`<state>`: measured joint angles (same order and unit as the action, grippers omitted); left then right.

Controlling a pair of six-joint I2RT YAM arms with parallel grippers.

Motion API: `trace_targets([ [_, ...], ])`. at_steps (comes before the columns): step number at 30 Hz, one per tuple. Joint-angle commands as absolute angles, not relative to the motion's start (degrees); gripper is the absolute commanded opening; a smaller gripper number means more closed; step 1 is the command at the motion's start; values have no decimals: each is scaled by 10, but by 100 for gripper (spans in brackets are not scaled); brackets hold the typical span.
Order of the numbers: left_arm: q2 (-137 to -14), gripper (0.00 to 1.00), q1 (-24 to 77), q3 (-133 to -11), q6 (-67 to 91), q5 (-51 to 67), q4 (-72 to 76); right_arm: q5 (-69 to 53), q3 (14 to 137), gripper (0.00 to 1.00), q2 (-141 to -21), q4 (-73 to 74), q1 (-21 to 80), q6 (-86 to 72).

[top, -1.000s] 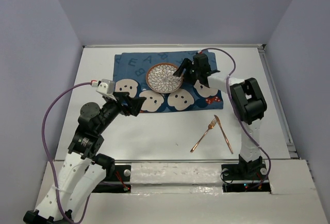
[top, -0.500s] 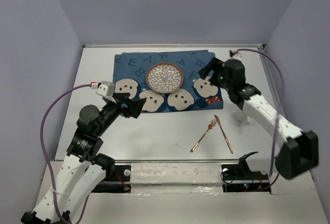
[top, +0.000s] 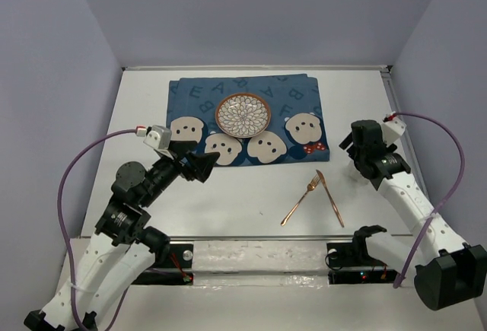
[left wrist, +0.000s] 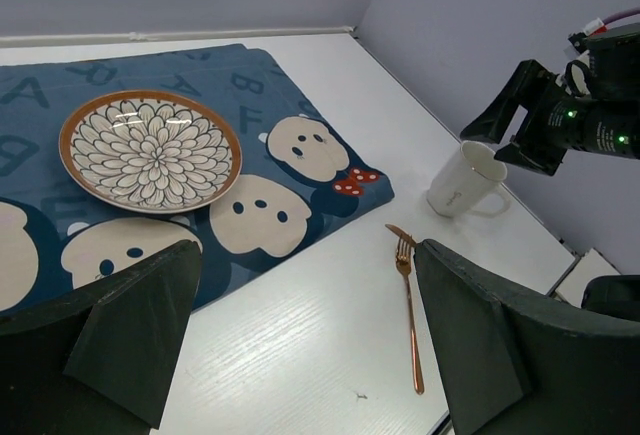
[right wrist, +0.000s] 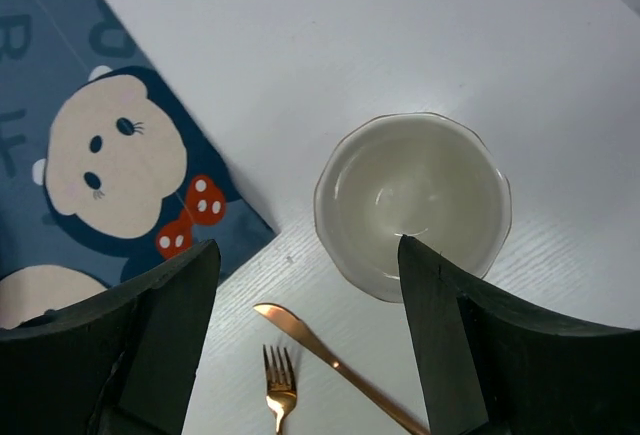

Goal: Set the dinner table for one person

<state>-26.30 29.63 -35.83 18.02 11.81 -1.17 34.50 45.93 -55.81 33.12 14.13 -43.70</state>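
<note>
Across the whole scene spreads the white tabletop [top: 228, 202], bearing every item. On its far half lies a mat [top: 190, 95] with a plate [top: 243, 114] on it, probably the base of the setting. Fork [top: 300, 200] and knife [top: 329, 198] lie off the mat, tips meeting, likely awaiting placement. The right arm [top: 403, 194] bends low, right jaws spread wide and empty over a cup [right wrist: 412, 205]. The left arm [top: 137, 186] hangs folded, left jaws wide, holding nothing.

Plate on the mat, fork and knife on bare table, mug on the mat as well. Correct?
No: the mug stands on the bare dinner table, just off the mat corner, per the right wrist view. The rest holds.
</note>
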Motion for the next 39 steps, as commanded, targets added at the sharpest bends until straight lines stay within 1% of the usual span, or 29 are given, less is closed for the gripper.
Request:
trace_targets([
  [1,-249,99,307,-388,167,108,1,382,446,77,-583,352,128,-458],
  [4,-247,99,311,-388,166,105,1,374,453,76,-619,347,128,-449],
  [7,-245,99,315,-388,166,104,1,375,469,71,-658,338,128,-438],
  [9,-243,99,316,-389,165,103,1,373,474,65,-674,331,123,-427],
  [14,-242,99,318,-390,164,100,1,373,485,54,-700,319,123,-418],
  [15,-241,99,317,-390,163,99,1,374,485,49,-702,318,118,-417],
  [17,-242,99,319,-390,163,99,1,381,486,44,-701,317,118,-415],
  [18,-243,99,319,-390,163,99,1,383,486,29,-698,318,118,-411],
  [20,-243,99,320,-390,163,99,1,390,488,12,-693,319,118,-402],
  [21,-243,99,321,-390,164,99,1,390,494,0,-690,323,118,-396],
  [25,-247,99,321,-389,164,99,1,372,534,0,-671,325,118,-340],
  [28,-249,99,322,-389,164,99,1,364,598,0,-691,312,137,-300],
  [32,-248,99,320,-388,165,96,1,302,690,0,-760,255,155,-237],
  [34,-248,99,320,-387,166,93,1,267,737,0,-822,239,172,-194],
  [35,-248,99,320,-387,165,91,1,249,788,0,-869,225,172,-180],
  [36,-249,99,320,-387,165,91,1,232,816,0,-869,224,172,-169],
  [39,-249,99,319,-386,166,91,1,177,930,0,-995,222,172,-117],
])
